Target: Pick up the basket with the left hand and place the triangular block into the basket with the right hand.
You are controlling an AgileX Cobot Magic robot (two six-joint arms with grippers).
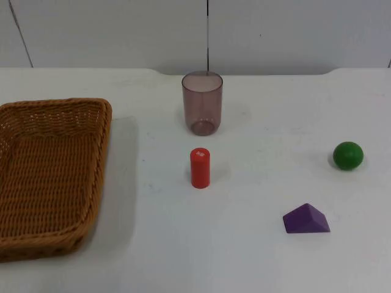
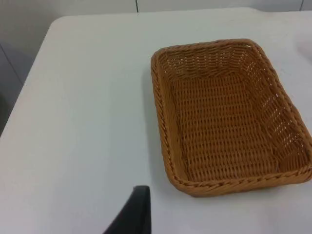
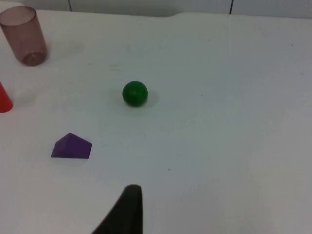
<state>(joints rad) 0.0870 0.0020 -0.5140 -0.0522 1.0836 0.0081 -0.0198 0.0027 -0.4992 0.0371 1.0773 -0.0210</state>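
Here the basket (image 1: 52, 174) and purple triangular block (image 1: 306, 219) lie well apart, one per arm's side; both grippers are open.

You've got the wicker basket (image 1: 49, 177) at the table's left side, upright, rectangular, brown weave, nothing in it, resting flat; your left wrist view looks straight into it (image 2: 229, 117). The purple triangular block (image 1: 306, 219) sits on its flat base at the right front, ridge up, well apart from the basket (image 3: 71, 146).
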